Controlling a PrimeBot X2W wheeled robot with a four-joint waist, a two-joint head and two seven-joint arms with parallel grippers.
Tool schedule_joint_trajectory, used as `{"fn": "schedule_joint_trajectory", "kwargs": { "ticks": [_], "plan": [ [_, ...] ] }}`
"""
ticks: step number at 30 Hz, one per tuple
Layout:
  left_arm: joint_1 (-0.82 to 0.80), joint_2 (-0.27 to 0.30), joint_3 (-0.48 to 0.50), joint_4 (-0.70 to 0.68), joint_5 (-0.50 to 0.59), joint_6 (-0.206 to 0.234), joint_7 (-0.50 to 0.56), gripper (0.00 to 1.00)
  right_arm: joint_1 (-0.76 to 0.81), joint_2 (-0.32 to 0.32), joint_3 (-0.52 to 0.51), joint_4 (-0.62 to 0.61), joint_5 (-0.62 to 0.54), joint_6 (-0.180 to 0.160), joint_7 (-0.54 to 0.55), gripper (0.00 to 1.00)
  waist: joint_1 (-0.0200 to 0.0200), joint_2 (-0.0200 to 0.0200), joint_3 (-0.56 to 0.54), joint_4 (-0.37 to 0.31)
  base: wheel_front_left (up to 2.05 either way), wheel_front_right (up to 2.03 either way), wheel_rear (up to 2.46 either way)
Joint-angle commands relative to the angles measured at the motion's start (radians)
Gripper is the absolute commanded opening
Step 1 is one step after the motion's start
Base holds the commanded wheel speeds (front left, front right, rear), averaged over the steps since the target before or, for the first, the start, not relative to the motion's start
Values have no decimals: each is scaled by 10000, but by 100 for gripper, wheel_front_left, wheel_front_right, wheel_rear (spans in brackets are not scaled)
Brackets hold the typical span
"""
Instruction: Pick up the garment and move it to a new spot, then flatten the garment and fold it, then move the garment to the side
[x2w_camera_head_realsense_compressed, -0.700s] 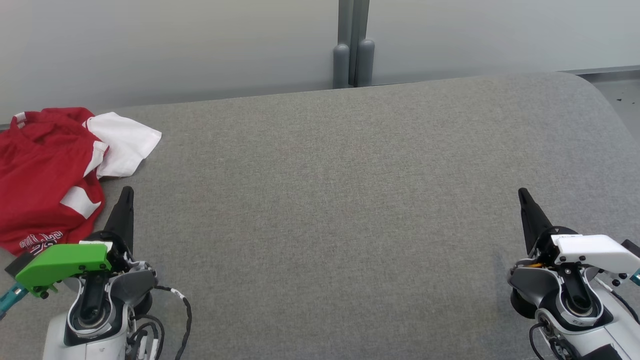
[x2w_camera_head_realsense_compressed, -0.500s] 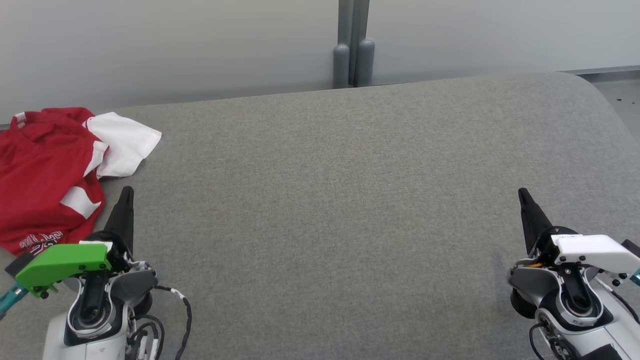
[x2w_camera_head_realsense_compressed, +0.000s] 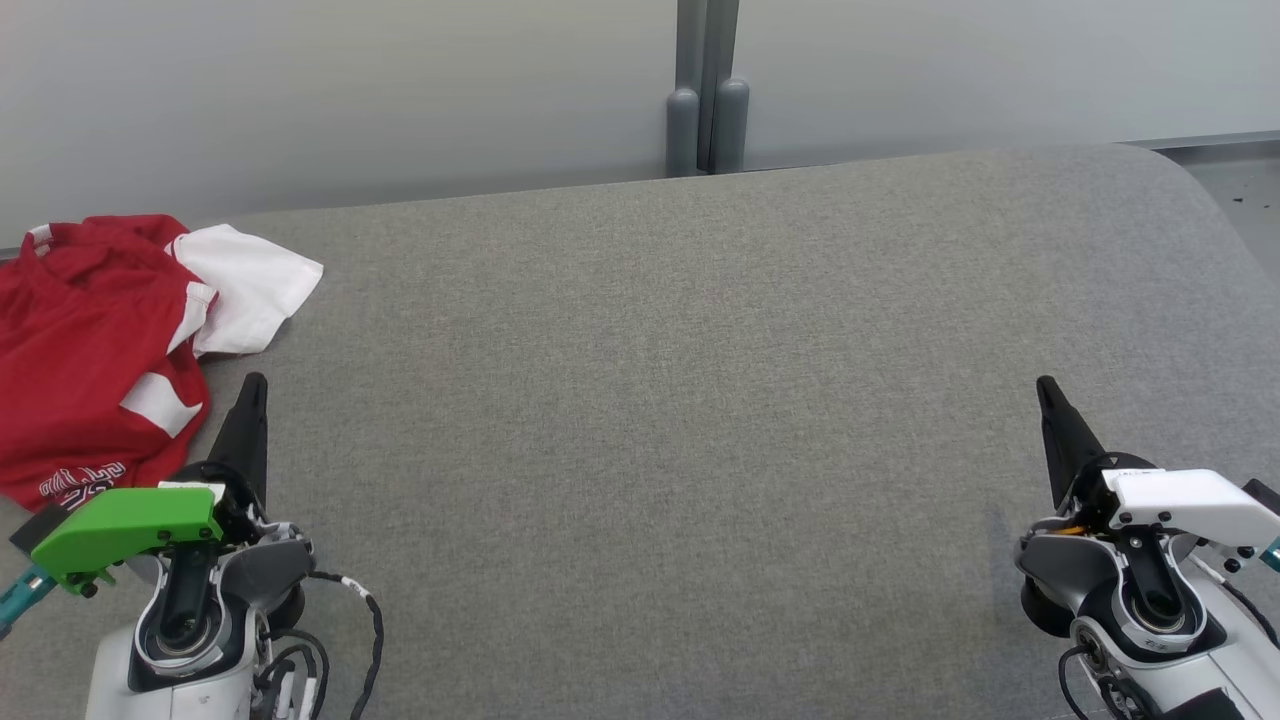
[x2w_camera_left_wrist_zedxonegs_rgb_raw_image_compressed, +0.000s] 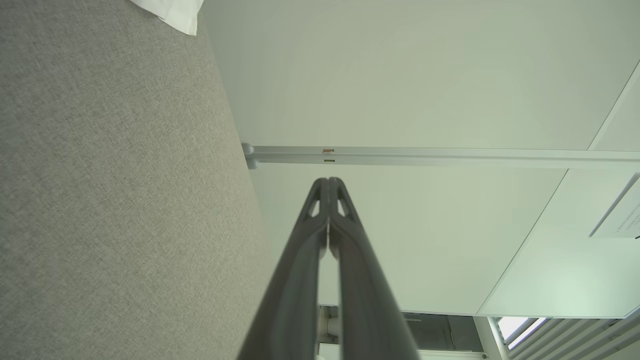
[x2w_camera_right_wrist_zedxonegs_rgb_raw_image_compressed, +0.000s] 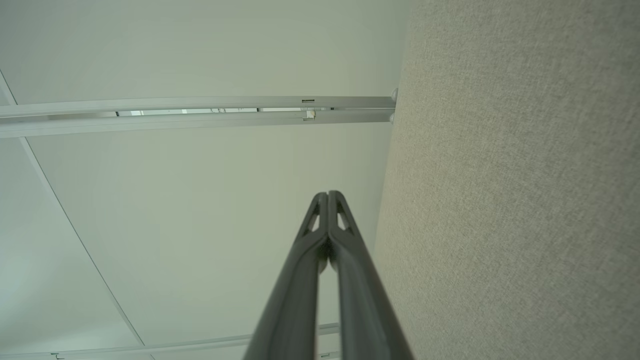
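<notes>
A crumpled red garment (x2w_camera_head_realsense_compressed: 85, 340) with white sleeves and white lettering lies at the far left of the grey table (x2w_camera_head_realsense_compressed: 680, 400), running off the head view's left edge. One white corner of the garment (x2w_camera_left_wrist_zedxonegs_rgb_raw_image_compressed: 175, 12) peeks into the left wrist view's top. My left gripper (x2w_camera_head_realsense_compressed: 255, 385) sits at the lower left, just right of the garment's lower edge, fingers pressed together with nothing between them (x2w_camera_left_wrist_zedxonegs_rgb_raw_image_compressed: 328, 182). My right gripper (x2w_camera_head_realsense_compressed: 1045, 388) rests at the lower right, far from the garment, also shut and empty (x2w_camera_right_wrist_zedxonegs_rgb_raw_image_compressed: 327, 195).
A pale wall with a grey vertical post (x2w_camera_head_realsense_compressed: 707, 90) stands behind the table's far edge. The table's rounded right corner (x2w_camera_head_realsense_compressed: 1190, 180) gives onto grey floor (x2w_camera_head_realsense_compressed: 1245, 190). Wide fabric surface stretches between the two grippers.
</notes>
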Motion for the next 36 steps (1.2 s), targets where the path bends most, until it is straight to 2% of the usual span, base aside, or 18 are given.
{"fn": "schedule_joint_trajectory", "kwargs": {
  "ticks": [1,7,8,13,18,23,30,36],
  "plan": [
    [-99,13,25,-12,-59,-43,5,0,-22,9,-23,11,-38,4,-40,0,0,0,0,0,0,0,0],
    [-99,13,25,-12,-59,-43,5,0,-22,9,-23,11,-38,4,-40,0,0,0,0,0,0,0,0],
    [0,0,0,0,0,0,-1,100,0,0,0,0,-1,0,0,100,0,0,0,0,0,0,0],
    [400,-72,-107,316,15,-3,-64,100,336,288,105,295,-71,-4,1,100,0,1,-2,-1,0,0,0],
    [599,-65,-342,82,142,-56,-381,100,479,475,-31,177,-497,-3,-1,100,0,18,-17,-2,0,0,0],
    [804,-58,-558,-190,427,-84,-678,100,611,652,-236,88,-1016,-3,-4,100,0,1,1,-5,0,0,0],
    [1005,-48,-781,-585,1020,-57,-1065,100,716,883,-545,-152,-2076,-2,-7,100,0,0,5,-8,0,0,0],
    [1130,-40,-896,-987,1783,40,-1375,100,827,1063,-773,-562,-3553,-2,-10,100,0,0,4,-5,0,0,0]
  ]
}}
